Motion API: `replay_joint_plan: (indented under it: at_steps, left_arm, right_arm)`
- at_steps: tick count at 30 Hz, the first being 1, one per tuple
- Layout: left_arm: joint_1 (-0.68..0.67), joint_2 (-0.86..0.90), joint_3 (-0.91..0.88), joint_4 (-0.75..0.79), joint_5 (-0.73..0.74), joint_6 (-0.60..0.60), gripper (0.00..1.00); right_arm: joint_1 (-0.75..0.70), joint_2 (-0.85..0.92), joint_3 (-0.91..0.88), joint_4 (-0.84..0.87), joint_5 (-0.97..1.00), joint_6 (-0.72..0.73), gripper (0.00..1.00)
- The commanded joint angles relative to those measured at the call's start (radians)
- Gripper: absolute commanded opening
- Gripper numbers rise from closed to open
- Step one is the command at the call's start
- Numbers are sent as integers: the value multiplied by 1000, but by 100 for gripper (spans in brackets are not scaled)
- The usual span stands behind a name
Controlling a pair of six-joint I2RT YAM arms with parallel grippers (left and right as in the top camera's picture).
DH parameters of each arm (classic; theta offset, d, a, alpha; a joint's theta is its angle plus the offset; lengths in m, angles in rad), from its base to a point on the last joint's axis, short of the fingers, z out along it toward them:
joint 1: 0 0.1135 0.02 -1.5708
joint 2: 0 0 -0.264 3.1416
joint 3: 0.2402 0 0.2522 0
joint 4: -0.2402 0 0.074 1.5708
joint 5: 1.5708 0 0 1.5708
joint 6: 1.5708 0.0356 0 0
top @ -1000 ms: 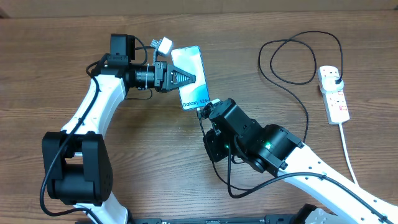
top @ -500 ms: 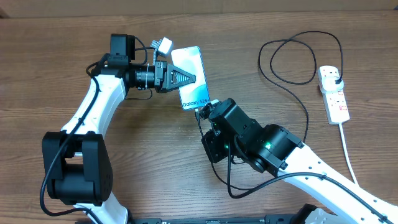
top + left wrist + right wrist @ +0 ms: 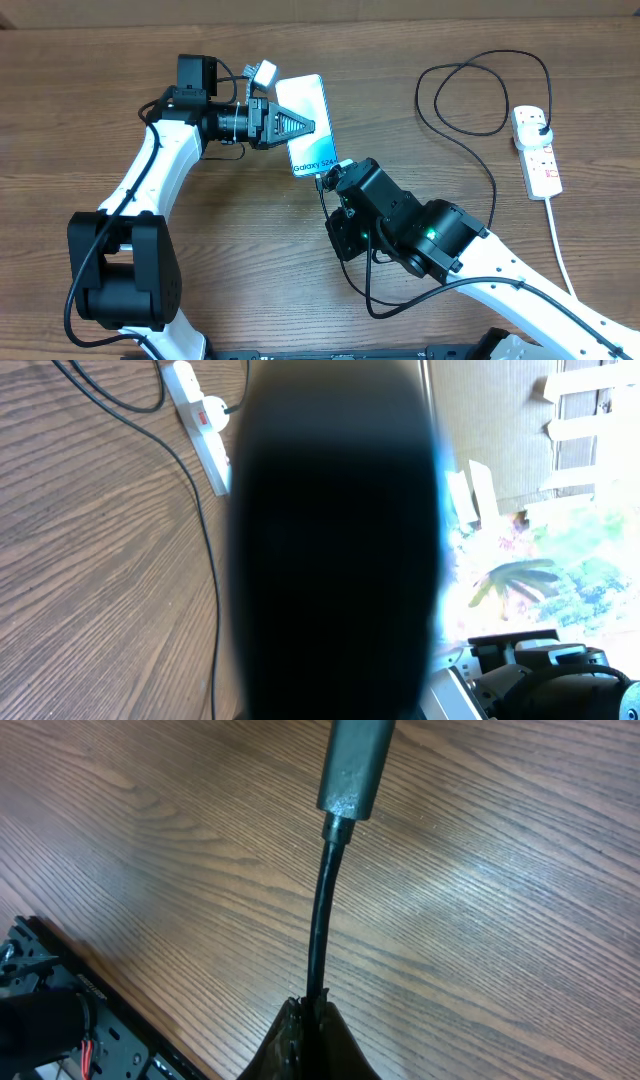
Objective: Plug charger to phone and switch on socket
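The phone (image 3: 308,125) has a light blue-teal screen with dark lettering. The charger's cable is black, the socket (image 3: 537,152) white with red markings, the surface (image 3: 100,80) brown wood-grain.

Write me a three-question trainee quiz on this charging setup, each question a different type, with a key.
1. True or false: the charger's white plug already sits in the socket.
2. What is the right tool gripping?
A. the socket
B. the charger's cable, behind its connector
C. nothing
3. Fill in: the left tool is holding the ____.

Key: 1 true; 2 B; 3 phone.
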Motion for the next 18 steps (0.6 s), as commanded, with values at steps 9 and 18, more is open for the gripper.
replay_joint_plan:
  at_steps: [9,18]
  left_arm:
    - [3,-13,21,3,52,2,4]
    - [3,-13,21,4,45,2,4]
  right_arm:
    - [3,3,-3,34,15,-4,4]
    - [3,3,-3,47,-43,-4,4]
